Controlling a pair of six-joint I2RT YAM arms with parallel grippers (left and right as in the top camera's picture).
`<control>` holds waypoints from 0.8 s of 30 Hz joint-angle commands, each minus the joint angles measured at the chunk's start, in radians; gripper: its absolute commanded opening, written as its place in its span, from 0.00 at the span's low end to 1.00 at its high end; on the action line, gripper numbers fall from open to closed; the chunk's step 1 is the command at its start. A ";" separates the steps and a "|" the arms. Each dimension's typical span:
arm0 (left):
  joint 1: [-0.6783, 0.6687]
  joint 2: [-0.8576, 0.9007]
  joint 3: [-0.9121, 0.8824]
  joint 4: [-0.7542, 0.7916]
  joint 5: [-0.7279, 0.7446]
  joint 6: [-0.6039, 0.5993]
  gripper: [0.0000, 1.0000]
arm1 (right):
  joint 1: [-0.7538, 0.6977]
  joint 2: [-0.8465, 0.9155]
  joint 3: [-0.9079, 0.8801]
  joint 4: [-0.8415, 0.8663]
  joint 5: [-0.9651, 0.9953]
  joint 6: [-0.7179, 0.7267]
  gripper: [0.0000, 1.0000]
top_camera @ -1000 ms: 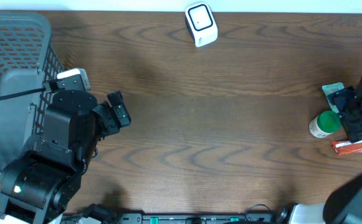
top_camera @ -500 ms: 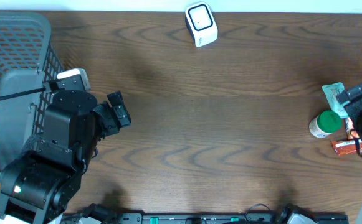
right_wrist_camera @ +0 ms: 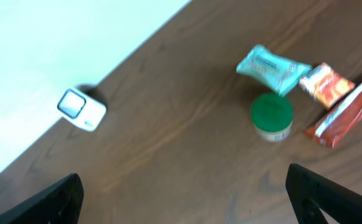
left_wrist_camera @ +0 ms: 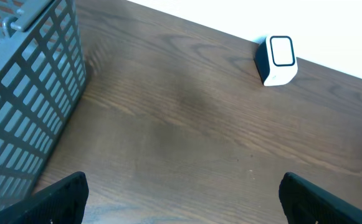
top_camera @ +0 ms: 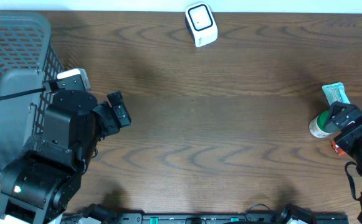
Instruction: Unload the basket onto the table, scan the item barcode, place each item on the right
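**Green-Lidded Jar: Handling Properties and Grip Location**

Plastic, rigid and probably light is what the green-lidded jar is judged to be. It is seen upright, right of centre in the right wrist view, on the wooden table. A smooth, round wall is presented, so slipping and turning between the pads are to be expected. It is recommended that hold be taken across the pale body below the lid, not on the lid itself, so that the label is left exposed. Whether a barcode is printed on the wall cannot be told.

Near the jar, a teal pouch, an orange packet and a red packet are found. These are judged soft, crinkly and prone to buckling, and would be pinched at an edge seam.

The right gripper is spread wide and empty above the table. The left gripper is likewise spread wide, with nothing held. The scanner is located at the top centre of the overhead frame, well apart from the items.
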 commanded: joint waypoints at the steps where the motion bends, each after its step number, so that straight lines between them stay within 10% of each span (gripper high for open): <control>1: 0.005 -0.001 0.014 -0.003 -0.017 -0.004 0.98 | -0.004 0.003 0.012 -0.048 -0.034 -0.027 0.99; 14: 0.005 -0.001 0.014 -0.003 -0.017 -0.004 0.98 | 0.007 0.003 0.012 -0.144 0.056 0.025 0.99; 24: 0.005 -0.001 0.014 -0.003 -0.017 -0.005 0.98 | 0.163 -0.198 -0.097 0.262 0.057 -0.254 0.99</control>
